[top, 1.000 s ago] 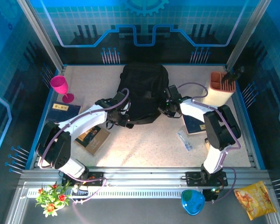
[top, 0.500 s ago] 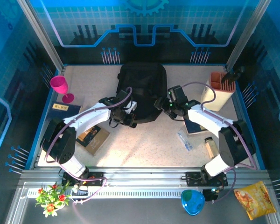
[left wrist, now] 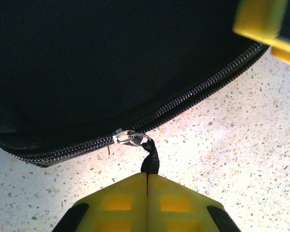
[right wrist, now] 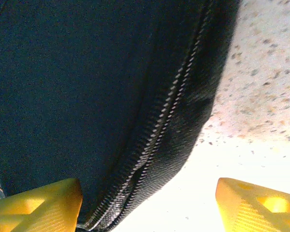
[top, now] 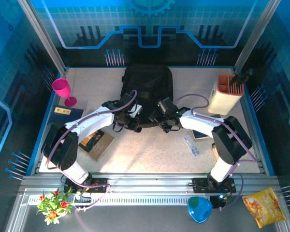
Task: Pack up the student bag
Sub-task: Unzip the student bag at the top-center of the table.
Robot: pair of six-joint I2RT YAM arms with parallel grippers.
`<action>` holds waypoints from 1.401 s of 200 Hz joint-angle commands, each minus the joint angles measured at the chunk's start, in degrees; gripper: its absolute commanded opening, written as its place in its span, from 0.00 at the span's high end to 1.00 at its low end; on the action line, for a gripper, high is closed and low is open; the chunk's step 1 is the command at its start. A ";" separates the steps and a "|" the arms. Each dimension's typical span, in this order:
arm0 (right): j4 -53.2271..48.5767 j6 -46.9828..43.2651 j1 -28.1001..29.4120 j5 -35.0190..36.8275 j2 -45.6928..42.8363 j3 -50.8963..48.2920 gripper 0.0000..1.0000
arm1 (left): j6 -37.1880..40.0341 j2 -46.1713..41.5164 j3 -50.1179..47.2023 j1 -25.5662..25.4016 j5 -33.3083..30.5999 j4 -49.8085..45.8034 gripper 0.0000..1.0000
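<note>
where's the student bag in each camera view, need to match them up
Top external: the student bag lies at the back centre of the table.
Left wrist: its black fabric spans the upper half; the left gripper is shut on the zipper pull.
Right wrist: it covers the left and centre, its edge between the open right gripper fingers.
Shared landmark: the zipper along the bag's near edge.

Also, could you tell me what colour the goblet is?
The goblet is bright pink, clearest in the top view.
</note>
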 commanded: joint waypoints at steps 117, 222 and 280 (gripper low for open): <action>-8.86 -3.87 -0.36 14.59 -2.16 -0.19 0.78 | -1.01 -3.33 2.35 -0.29 -14.38 -11.96 1.00; -3.61 -11.03 -6.19 12.50 -3.46 -2.65 0.81 | -0.43 3.88 4.96 -0.34 -11.74 -10.46 1.00; -1.60 -19.32 -12.74 5.34 -3.32 -2.07 0.77 | -4.36 6.43 6.80 -1.69 8.21 1.13 1.00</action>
